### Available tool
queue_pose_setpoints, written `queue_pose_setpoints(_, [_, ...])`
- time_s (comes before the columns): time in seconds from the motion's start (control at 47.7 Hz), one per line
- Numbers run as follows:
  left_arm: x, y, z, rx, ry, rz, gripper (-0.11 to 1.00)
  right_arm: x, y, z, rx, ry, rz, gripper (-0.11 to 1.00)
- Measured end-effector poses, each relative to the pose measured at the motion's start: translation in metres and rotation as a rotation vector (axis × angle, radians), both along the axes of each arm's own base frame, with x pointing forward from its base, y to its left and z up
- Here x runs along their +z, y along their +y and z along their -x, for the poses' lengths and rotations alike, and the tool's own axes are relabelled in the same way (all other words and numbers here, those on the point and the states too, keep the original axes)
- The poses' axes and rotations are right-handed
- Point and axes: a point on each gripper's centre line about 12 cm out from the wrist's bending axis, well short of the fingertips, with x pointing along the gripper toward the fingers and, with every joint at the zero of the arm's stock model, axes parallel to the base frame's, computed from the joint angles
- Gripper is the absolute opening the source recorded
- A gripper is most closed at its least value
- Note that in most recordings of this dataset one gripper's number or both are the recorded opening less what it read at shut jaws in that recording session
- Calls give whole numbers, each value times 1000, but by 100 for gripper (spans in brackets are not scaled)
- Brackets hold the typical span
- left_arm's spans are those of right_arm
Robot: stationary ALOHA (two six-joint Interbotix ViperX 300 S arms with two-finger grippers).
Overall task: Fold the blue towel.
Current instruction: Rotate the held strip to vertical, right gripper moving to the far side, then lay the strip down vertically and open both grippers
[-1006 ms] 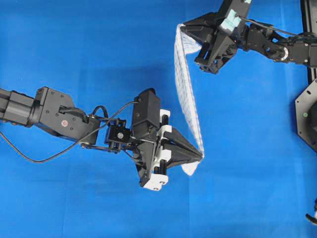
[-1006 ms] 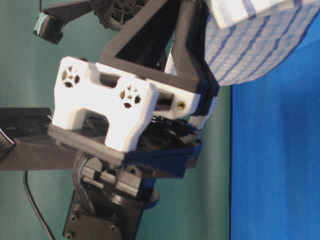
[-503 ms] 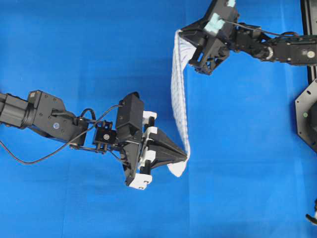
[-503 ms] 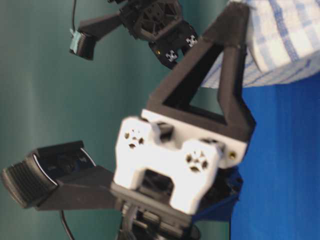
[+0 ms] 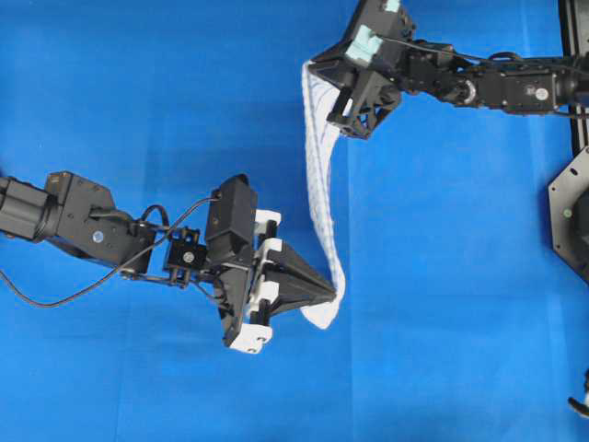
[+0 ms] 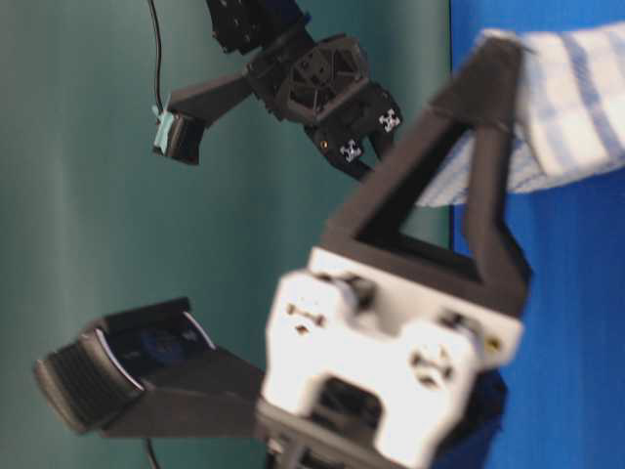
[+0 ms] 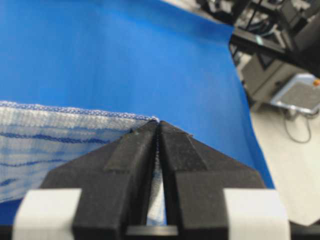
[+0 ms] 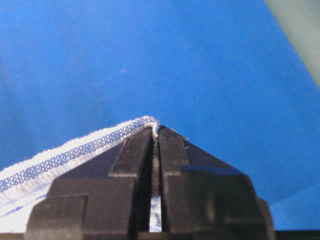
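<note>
Overhead view shows the blue sheet covering the whole work surface, bare on every side of the two arms, with the widest free stretch at the lower right. At the right edge a black frame borders the sheet. The blue towel hangs off the sheet as a narrow striped band strung between the two grippers, its long axis running from the upper middle down toward the centre, slightly bowed, with a small loose flap curling below the lower end. The left gripper is clamped on the towel's lower corner, jaws pressed together with cloth between them; the left wrist view shows the hem running off to the left of the pinch, stripes parallel to it. The right gripper is likewise closed on the upper corner, and the right wrist view shows the stitched edge sloping down and left from the closed jaws. Table-level view is blurred, with the towel at the upper right.
</note>
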Motion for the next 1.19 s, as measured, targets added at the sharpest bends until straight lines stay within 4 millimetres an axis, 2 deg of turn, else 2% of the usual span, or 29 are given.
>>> queue_pose_setpoints(0.251, [-20,-4,19,0,68,6,14,-9,-5,-25,33,23,-28,-5])
queue_pose_setpoints(0.44, [-30,0,41,-1,113,-2,14,-14,-10,-46,49,26,-41,-5])
queue_pose_setpoints(0.566, [-36,5,56,26,140,15,18,-16,-11,-57,62,28,-54,-5])
queue_pose_setpoints(0.67, [-42,12,69,70,172,46,30,-19,-12,-65,72,31,-63,-4])
queue_pose_setpoints(0.775, [-45,17,78,102,195,62,56,-22,-14,-71,75,33,-64,1])
queue_pose_setpoints(0.838, [-48,18,82,107,208,64,72,-22,-15,-73,74,33,-64,9])
queue_pose_setpoints(0.901, [-48,18,87,105,218,64,84,-22,-15,-74,74,30,-64,22])
queue_pose_setpoints(1.11, [-38,12,103,84,259,96,82,-22,-16,-74,82,35,-51,83])
queue_pose_setpoints(1.194, [-27,7,111,63,277,117,83,-23,-14,-72,96,46,-38,96])
